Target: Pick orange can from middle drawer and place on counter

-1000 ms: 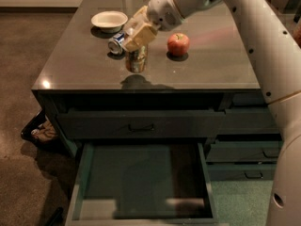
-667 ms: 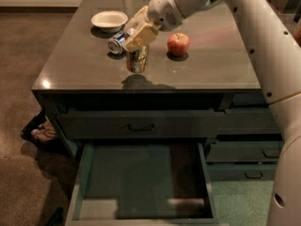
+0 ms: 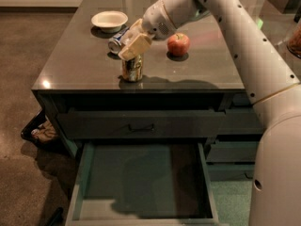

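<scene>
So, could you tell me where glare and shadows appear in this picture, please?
Camera view: a glare spot on the counter, front-left corner; a dark shadow across the middle drawer floor; the end effector over the orange can casts shadow rightward.

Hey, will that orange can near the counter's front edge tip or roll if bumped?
Probably tips easily: the orange can stands upright, tall for its base, on the glossy counter. Once down it would likely roll. The gripper still grips its top.
</scene>
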`<state>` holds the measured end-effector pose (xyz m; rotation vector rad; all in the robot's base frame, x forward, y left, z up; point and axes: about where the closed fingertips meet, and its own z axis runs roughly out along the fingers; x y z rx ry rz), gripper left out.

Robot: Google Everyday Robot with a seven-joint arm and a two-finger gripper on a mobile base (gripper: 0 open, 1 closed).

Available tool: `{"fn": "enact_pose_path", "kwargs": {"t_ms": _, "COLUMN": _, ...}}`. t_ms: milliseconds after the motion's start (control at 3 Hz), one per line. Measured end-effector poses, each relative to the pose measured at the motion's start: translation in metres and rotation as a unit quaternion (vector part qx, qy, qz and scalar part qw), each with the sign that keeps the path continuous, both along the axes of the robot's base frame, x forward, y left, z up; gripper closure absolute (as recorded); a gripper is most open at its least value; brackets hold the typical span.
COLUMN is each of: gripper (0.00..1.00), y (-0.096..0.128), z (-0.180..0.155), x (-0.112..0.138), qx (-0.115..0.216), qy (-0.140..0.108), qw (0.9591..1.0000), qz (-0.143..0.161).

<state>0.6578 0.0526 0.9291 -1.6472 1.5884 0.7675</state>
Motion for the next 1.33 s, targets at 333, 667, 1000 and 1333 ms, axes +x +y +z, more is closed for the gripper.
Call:
{"fn": "enact_pose_path", "kwargs": {"t_ms": 333, "gripper": 0.98, "y": 0.0002, "z": -0.0007, "x": 0.0002, "qx": 0.000, "qy": 0.001, "qw": 1.0000, "qz": 0.000}}
{"fn": "enact_pose_path", "kwargs": {"t_ms": 667, "gripper": 0.76, "y": 0.0002, "z": -0.0007, "x": 0.0002, "qx": 0.000, "qy": 0.001, "qw": 1.0000, "qz": 0.000}}
{"fn": "enact_pose_path", "kwargs": {"t_ms": 1000, "gripper": 0.53, "y": 0.0003, "z": -0.0007, "x": 0.0002, "qx": 0.000, "qy": 0.001, "qw": 1.0000, "qz": 0.000}}
{"fn": "enact_pose_path", "kwargs": {"t_ms": 1333, "gripper": 0.30, "y": 0.0003, "z": -0.0007, "x": 0.0002, "qx": 0.000, "qy": 0.001, "qw": 1.0000, "qz": 0.000}}
